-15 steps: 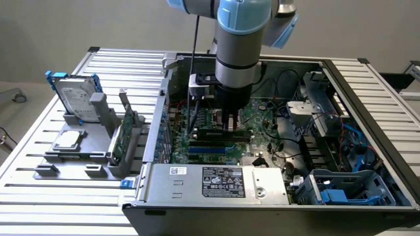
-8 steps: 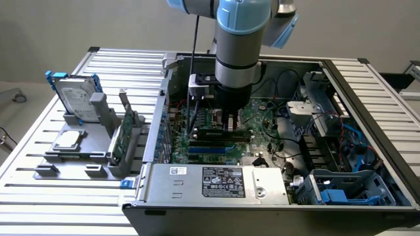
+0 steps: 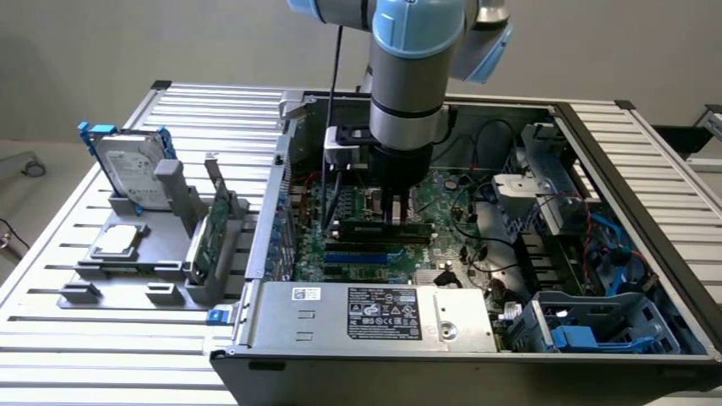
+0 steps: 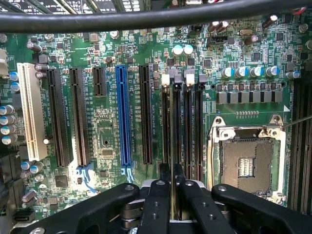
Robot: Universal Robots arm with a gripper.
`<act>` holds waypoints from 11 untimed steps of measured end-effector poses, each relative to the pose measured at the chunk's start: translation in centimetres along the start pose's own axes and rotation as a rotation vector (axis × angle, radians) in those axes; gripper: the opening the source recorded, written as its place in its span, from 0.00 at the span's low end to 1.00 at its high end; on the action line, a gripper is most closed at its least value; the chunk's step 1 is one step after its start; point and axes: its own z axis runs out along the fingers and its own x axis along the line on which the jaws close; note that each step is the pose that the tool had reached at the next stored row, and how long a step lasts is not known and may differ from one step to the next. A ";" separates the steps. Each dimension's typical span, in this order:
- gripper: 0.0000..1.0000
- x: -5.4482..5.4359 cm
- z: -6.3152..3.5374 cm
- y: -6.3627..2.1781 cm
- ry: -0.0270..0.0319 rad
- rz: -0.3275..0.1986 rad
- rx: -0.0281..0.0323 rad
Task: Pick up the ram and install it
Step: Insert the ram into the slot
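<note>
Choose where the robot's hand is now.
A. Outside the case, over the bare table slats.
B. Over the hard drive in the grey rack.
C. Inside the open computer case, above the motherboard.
C: the hand, shut on the ram, hangs inside the computer case just above the green motherboard.

The arm (image 3: 412, 76) is cut off by the exterior view's top edge, and its wrist hides the strip of motherboard (image 3: 451, 245) behind it. The gripper (image 3: 391, 218) pinches the ram (image 3: 363, 229), whose middle is covered by the fingers; whether its lower edge sits in a slot cannot be told. The label print on the power supply (image 3: 373, 315) is too small to read, and the computer case (image 3: 451, 376) runs off the bottom edge. In the wrist view a blurred black cable (image 4: 146, 19) covers a band of the board.
</note>
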 end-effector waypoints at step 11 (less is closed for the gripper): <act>0.14 0.0 0.03 0.00 -0.0004 0.000 0.0026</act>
